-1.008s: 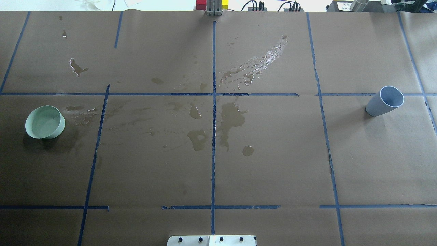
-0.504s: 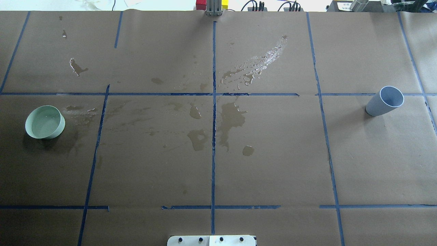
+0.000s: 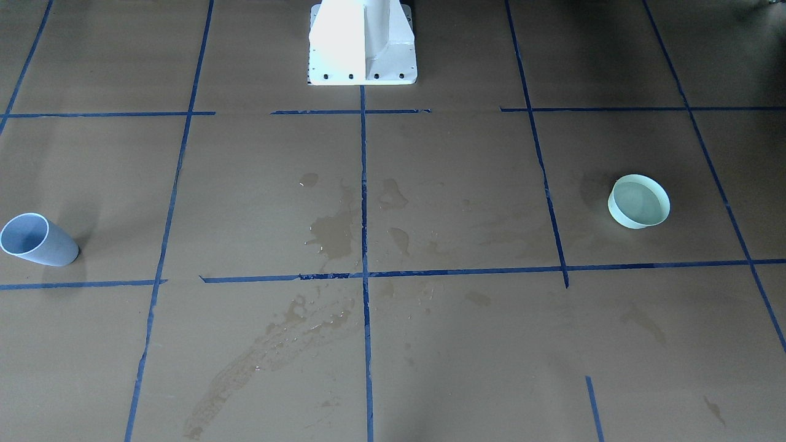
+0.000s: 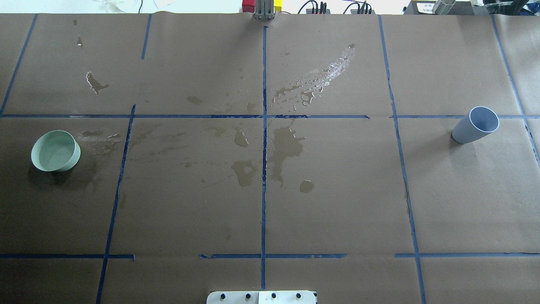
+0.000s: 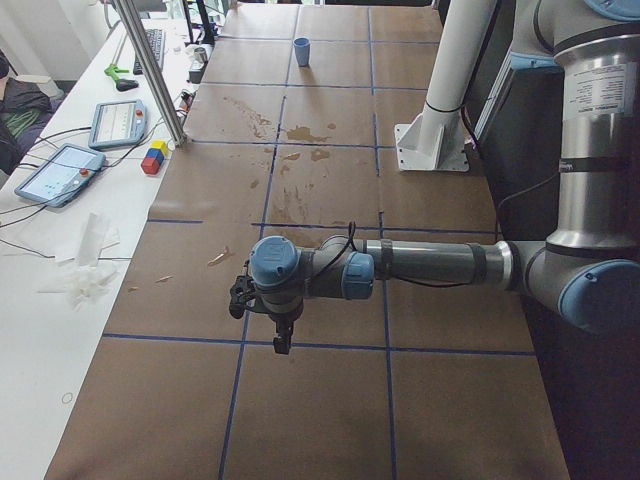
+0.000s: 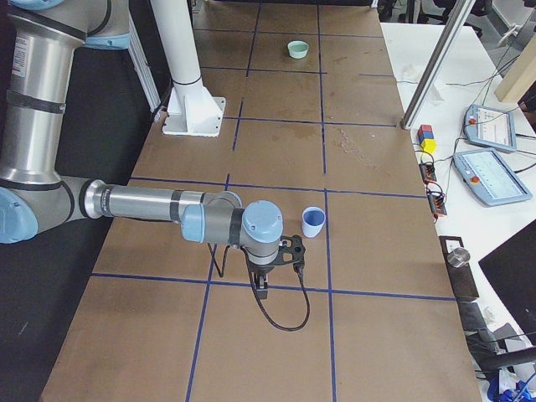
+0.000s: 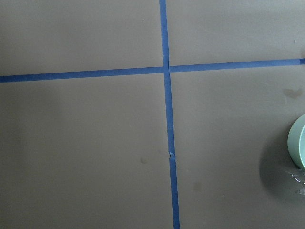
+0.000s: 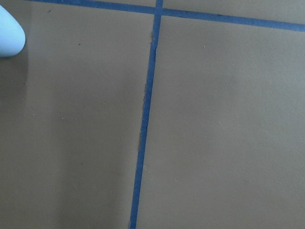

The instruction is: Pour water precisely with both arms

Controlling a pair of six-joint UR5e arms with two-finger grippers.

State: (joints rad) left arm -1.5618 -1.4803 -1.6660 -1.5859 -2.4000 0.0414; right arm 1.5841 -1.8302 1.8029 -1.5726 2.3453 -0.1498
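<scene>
A pale green bowl (image 4: 55, 150) (image 3: 638, 201) stands on the robot's left side, and its rim shows at the edge of the left wrist view (image 7: 298, 148). A faint sheen inside it looks like water. A blue-grey cup (image 4: 476, 125) (image 3: 38, 240) (image 6: 313, 222) stands upright on the right side. Both arms reach high over the paper: the left arm (image 5: 430, 265) and the right arm (image 6: 142, 203). My left gripper (image 5: 280, 335) points down over a tape line. My right gripper (image 6: 264, 285) hangs just short of the cup. I cannot tell whether either is open.
Brown paper with blue tape lines (image 4: 263, 147) covers the table. A glossy water streak (image 4: 327, 76) and dark wet blotches (image 4: 287, 145) mark the middle. The white pedestal (image 3: 362, 43) stands at the robot's edge. Tablets (image 6: 494, 176) and coloured blocks (image 5: 155, 157) lie beyond the far edge.
</scene>
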